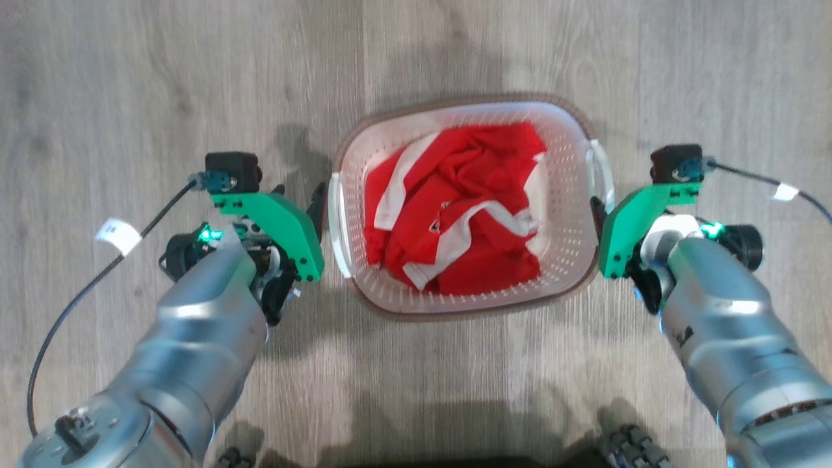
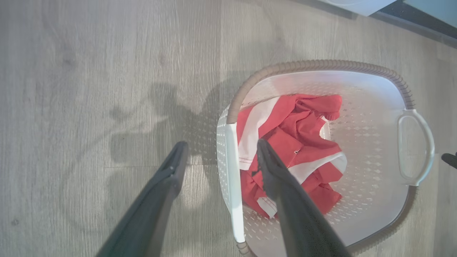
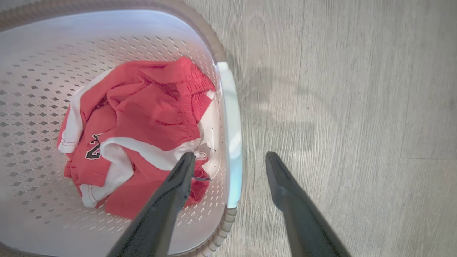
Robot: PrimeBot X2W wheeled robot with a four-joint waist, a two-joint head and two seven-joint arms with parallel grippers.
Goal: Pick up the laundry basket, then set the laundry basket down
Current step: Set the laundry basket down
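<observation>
White handles (image 1: 337,221) cap both ends of the basket (image 1: 567,208), one on each side of you. Your left gripper (image 2: 221,144) and right gripper (image 3: 230,156) both gape open, each near its handle.

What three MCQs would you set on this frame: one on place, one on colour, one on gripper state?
1. Where is the laundry basket?
A. on the floor
B. on a table
C. on a shelf

2. What colour is the clothing inside it?
A. blue
B. red with white bands
C. black

3. How is the left gripper?
A. shut on a handle
B. open, near the handle
C. shut, away from the basket

Answers:
1 A: the head view shows it resting on floor planks.
2 B: red cloth with white bands lies in it.
3 B: the left wrist view shows the fingers apart, near the handle.
</observation>
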